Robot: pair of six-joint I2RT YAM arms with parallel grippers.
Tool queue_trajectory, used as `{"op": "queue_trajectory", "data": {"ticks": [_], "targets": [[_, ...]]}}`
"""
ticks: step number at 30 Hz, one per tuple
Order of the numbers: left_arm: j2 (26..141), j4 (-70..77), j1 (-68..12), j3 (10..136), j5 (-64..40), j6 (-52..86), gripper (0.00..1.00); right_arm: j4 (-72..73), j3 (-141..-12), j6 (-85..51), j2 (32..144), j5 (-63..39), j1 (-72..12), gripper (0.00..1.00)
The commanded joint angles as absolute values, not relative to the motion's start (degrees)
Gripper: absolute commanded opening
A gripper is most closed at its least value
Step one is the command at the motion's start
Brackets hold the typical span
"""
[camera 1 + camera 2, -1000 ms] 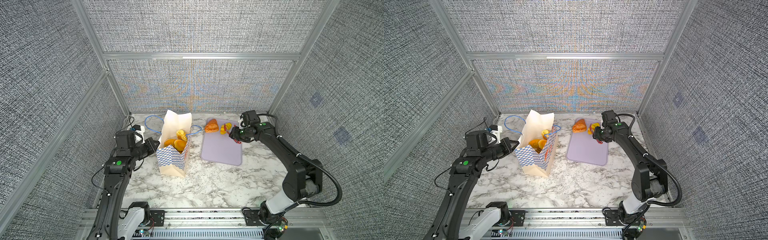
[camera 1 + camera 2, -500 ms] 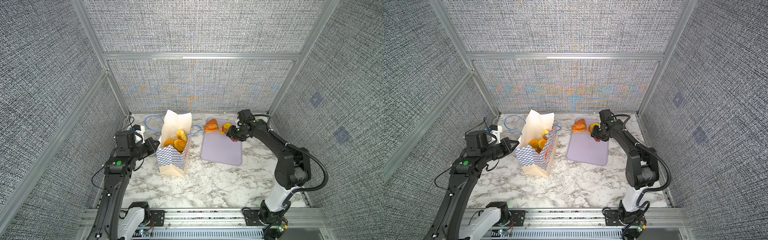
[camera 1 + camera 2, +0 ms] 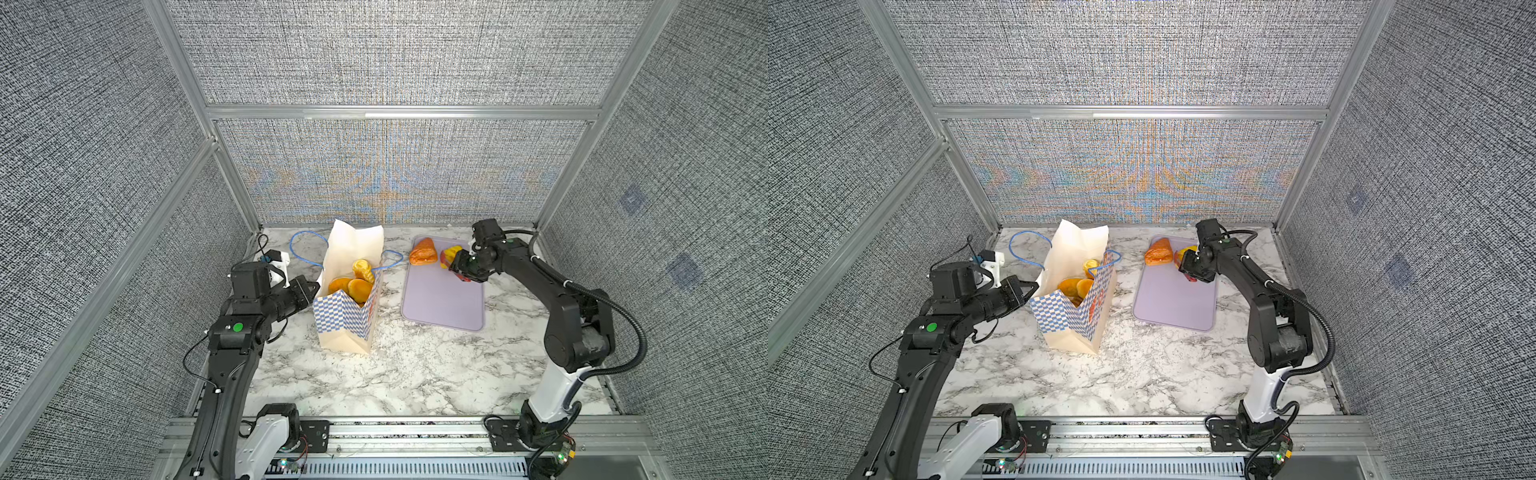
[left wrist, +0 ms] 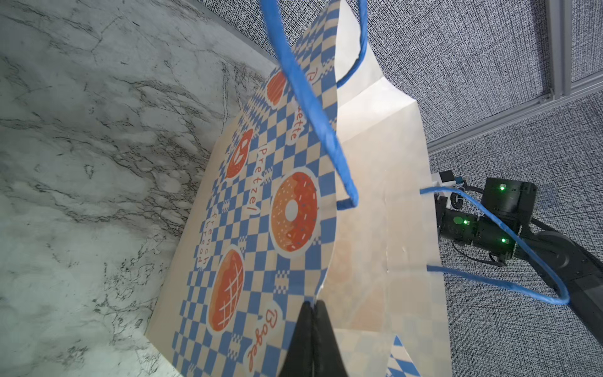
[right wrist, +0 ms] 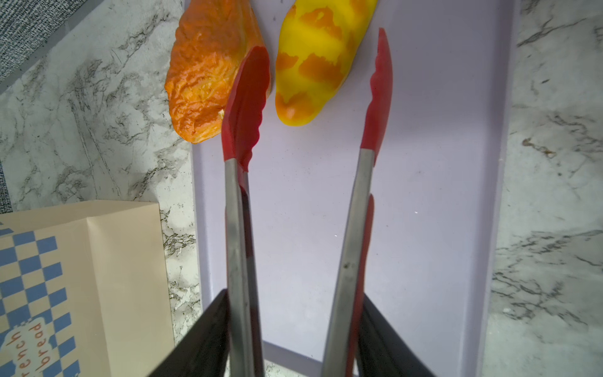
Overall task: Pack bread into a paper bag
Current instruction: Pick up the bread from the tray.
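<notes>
At the left of the white-and-grey marble-patterned desk, the left arm's black end effector is clenched on the rim of the tall cream-white paper bag with a blue-and-white checkered band. The left wrist view shows its two fingers pressed together on the paper edge. The bag stands upright and open-mouthed on the left-centre of the desk, and its thin blue cord handles loop outward on both sides. Inside it, both top views show bread: smooth, glossy golden-orange round rolls and, behind them, a paler ridged yellow roll standing on end.

Just to the right of the bag lies a flat lilac rectangular tray. At its far end, a crinkled orange-brown loaf laps over the tray's rim, and a glossy yellow loaf with orange patches lies just beside it.

Over that corner, the right arm's end effector is grasping a pair of steel tongs with red silicone tips. The tips are spread apart in the right wrist view, with the near end of the yellow loaf between them. Whether either tip touches the bread cannot be told.
</notes>
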State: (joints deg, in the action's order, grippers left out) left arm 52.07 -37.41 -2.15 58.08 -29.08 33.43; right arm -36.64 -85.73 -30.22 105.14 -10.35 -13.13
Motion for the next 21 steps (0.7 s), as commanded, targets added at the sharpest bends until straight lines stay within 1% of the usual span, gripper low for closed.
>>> {"op": "queue_trajectory", "data": {"ticks": [1, 10, 17, 21], "targets": [[52.0, -37.7, -2.2, 57.8, -29.2, 32.9, 0.00, -35.1, -87.0, -31.0, 105.9, -11.1, -13.3, 0.59], [51.7, -38.1, -2.2, 57.9, -29.0, 32.9, 0.00, -35.9, -89.3, -31.4, 109.2, -10.4, -13.2, 0.58], [51.8, -38.2, -2.2, 58.1, -29.0, 32.9, 0.00, -35.8, -88.7, -31.7, 108.9, -9.0, -13.2, 0.52], [51.7, -38.2, -2.2, 58.3, -28.9, 32.9, 0.00, -34.9, -87.1, -32.1, 107.5, -8.9, -13.2, 0.47]]}}
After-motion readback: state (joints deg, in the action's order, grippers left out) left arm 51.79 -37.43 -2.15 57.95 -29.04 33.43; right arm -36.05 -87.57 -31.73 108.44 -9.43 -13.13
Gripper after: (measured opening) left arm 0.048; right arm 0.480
